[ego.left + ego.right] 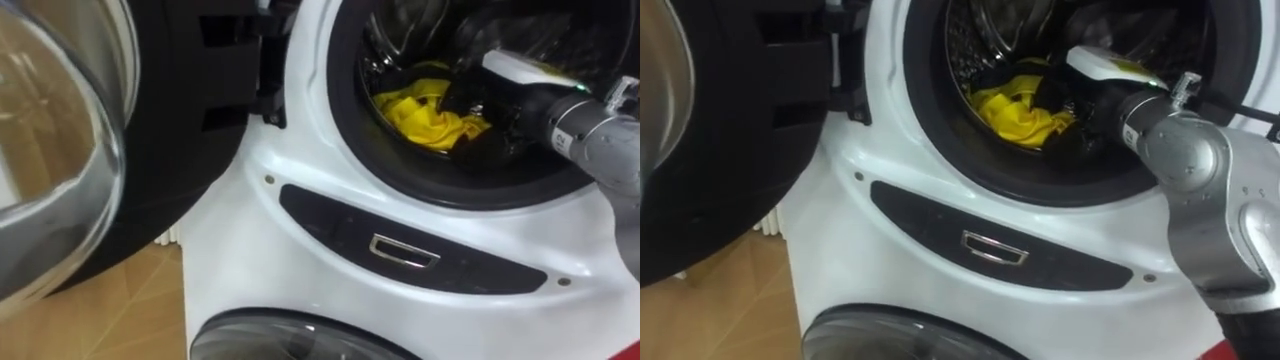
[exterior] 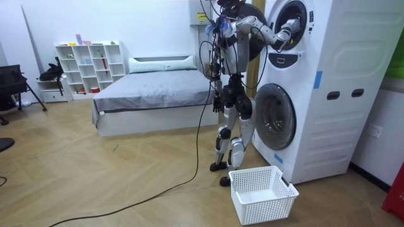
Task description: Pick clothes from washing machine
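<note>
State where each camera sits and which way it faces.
Left eye view: robot's head, looking down into the upper drum; right hand reaches in by the yellow garment.
Right eye view: just beside it, same aim; right arm shows.
Room view: across the room, facing the whole robot at the stacked machines, basket by its feet.
Eye views share drum, garment, hand.

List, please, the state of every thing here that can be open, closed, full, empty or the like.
Upper washing machine door: open, swung to the left.
Lower machine door: closed.
Yellow garment: crumpled, lying inside the upper drum.
Right hand: inside the upper drum, at the yellow garment.
White laundry basket: upright on the floor, empty.
</note>
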Available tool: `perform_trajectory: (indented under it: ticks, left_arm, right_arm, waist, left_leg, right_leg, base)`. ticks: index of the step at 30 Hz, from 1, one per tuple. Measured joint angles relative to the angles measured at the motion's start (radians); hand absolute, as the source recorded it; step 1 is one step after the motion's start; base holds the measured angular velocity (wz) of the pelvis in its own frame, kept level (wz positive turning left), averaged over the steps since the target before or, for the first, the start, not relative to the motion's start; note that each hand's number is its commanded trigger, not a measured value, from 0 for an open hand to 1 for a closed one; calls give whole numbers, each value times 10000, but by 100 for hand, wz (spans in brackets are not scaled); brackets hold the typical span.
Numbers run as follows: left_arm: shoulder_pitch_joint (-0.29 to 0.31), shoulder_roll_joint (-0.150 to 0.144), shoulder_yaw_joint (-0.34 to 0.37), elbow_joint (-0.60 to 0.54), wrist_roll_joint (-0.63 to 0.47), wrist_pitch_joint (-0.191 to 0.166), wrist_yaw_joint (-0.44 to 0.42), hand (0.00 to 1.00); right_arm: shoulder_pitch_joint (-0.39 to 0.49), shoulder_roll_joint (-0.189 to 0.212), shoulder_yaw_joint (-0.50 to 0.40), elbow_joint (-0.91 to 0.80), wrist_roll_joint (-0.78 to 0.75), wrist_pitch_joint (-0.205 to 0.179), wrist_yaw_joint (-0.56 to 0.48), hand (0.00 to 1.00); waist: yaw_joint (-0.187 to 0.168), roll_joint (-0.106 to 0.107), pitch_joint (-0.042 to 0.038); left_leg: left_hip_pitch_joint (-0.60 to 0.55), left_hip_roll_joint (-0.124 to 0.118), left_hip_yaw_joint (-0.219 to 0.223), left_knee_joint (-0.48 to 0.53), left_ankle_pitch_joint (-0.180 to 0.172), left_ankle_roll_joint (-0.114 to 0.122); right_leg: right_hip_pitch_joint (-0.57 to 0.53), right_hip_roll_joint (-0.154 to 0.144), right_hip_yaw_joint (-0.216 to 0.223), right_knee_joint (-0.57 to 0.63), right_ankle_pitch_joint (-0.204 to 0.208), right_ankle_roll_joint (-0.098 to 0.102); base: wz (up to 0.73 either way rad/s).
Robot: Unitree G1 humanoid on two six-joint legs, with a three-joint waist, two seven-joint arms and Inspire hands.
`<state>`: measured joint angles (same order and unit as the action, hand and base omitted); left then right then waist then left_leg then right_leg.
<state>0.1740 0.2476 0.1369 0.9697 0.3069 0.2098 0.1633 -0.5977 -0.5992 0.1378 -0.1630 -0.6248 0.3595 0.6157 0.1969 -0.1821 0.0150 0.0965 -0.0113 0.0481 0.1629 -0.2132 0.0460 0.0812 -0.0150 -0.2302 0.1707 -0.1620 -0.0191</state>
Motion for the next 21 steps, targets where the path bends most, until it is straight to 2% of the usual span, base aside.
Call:
perform_trajectory:
  ticks: [4, 7, 8, 9, 11, 13, 16, 18, 21]
  left_arm:
    - [327, -143, 47, 250, 9, -168, 324, 0]
    - [674, -369, 64, 429, 1, -286, 482, 0]
    - [715, -419, 67, 568, 9, -354, 519, 0]
    - [714, -431, 72, 642, 14, -388, 523, 0]
    - [878, -500, 171, 675, 6, -479, 556, 0]
    - [946, -583, 170, 694, -3, -572, 667, 0]
    - [983, -753, 176, 679, -70, -727, 751, 0]
    - [1028, -772, 206, 685, -241, -839, 803, 0]
    - [1017, -772, 476, 703, -286, -979, 899, 0]
  right_arm:
    - [-2, 150, -22, -1484, 430, -19, -100, 100]
    - [32, 292, -74, -2545, 1243, -209, -411, 100]
    - [278, 431, -203, -3102, 1559, -313, -630, 100]
    - [516, 532, -321, -3452, 1654, -372, -719, 100]
    - [1379, 1097, -549, -4379, 2042, -775, -1027, 100]
    - [1812, 1391, -632, -4519, 2709, -1090, -1218, 100]
    - [2630, 1668, -1087, -4563, 3292, -1206, -1484, 100]
    - [2774, 1719, -1359, -4566, 3714, -1215, -1709, 100]
    - [2920, 1720, -1545, -4665, 4352, -1664, -1846, 100]
  waist:
    - [-114, 98, -47]
    - [-443, 246, -80]
    - [-581, 368, -46]
    - [-600, 351, -74]
    - [-644, 467, -128]
    - [-827, 568, -110]
    - [-1005, 751, -183]
    - [-1118, 793, -181]
    - [-1230, 812, -172]
  left_leg:
    - [-14, 9, 350, -89, 1, 0]
    - [20, 44, 331, -71, 2, 0]
    - [58, 49, 340, -71, 1, 0]
    - [105, 50, 348, -73, 1, 0]
    - [254, 61, 366, -69, 1, -1]
    - [358, 56, 355, -73, 1, -1]
    - [398, 46, 474, -93, 1, -1]
    - [386, 47, 487, -110, 1, -1]
    - [367, 76, 571, -110, 0, -2]
  right_leg:
    - [-224, 41, 390, 11, 0, 0]
    - [-220, 27, 522, -13, 1, 2]
    - [-157, 23, 527, -32, 1, 3]
    - [-122, 18, 537, -23, 2, 3]
    - [-19, 13, 657, -21, 1, 3]
    - [95, -5, 649, -33, 1, 4]
    - [92, -11, 668, -21, 1, 6]
    - [59, -25, 669, -18, 2, 6]
    - [42, -29, 682, -27, 2, 7]
  base:
    - [-28]
    - [-16]
    - [0]
    - [0]
    - [-16]
    - [-6]
    - [0]
    - [-7]
    - [-3]
